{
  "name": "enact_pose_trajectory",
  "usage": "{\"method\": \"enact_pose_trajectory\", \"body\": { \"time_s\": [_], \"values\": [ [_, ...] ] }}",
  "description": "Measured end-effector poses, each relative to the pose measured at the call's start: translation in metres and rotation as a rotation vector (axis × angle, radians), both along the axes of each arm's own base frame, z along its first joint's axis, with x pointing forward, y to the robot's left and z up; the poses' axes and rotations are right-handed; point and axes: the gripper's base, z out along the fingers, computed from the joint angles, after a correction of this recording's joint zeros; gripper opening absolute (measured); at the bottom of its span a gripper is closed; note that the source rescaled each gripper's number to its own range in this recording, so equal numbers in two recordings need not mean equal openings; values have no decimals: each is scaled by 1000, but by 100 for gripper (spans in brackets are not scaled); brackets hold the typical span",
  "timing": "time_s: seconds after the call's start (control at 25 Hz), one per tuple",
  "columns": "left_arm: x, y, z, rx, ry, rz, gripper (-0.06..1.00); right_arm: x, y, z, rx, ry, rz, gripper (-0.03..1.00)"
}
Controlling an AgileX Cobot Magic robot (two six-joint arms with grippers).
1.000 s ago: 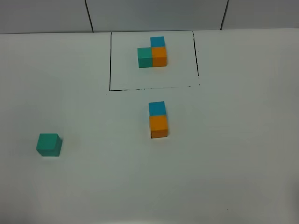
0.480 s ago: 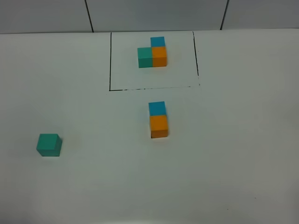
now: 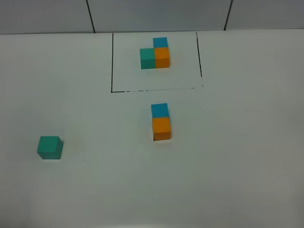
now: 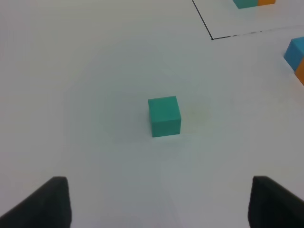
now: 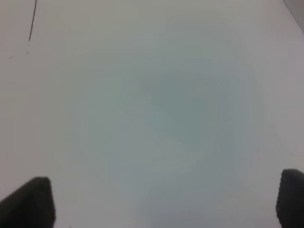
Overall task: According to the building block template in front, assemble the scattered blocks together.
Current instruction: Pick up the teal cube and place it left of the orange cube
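Observation:
The template (image 3: 155, 53) is an L of teal, orange and blue cubes inside a black drawn rectangle at the back middle. Below it, a loose blue cube (image 3: 159, 109) touches a loose orange cube (image 3: 162, 128) in a line. A loose teal cube (image 3: 50, 147) sits alone at the left; it also shows in the left wrist view (image 4: 164, 116). My left gripper (image 4: 159, 202) is open, its fingertips wide apart, short of the teal cube. My right gripper (image 5: 166, 202) is open over bare table. Neither gripper shows in the high view.
The white table (image 3: 237, 156) runs to a grey tiled wall (image 3: 156, 14) at the back. In the left wrist view the blue and orange cubes (image 4: 297, 57) show at the edge, beside a corner of the black outline (image 4: 212, 38).

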Motion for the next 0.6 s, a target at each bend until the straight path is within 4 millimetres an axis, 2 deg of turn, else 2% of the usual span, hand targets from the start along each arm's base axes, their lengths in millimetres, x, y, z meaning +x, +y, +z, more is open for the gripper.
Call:
{"method": "enact_pose_trajectory", "body": {
  "time_s": [0.32, 0.6],
  "values": [
    [0, 0, 0, 0, 0, 0, 87, 0, 0, 0, 0, 0, 0, 79],
    [0, 0, 0, 0, 0, 0, 87, 0, 0, 0, 0, 0, -16, 76]
  ]
}}
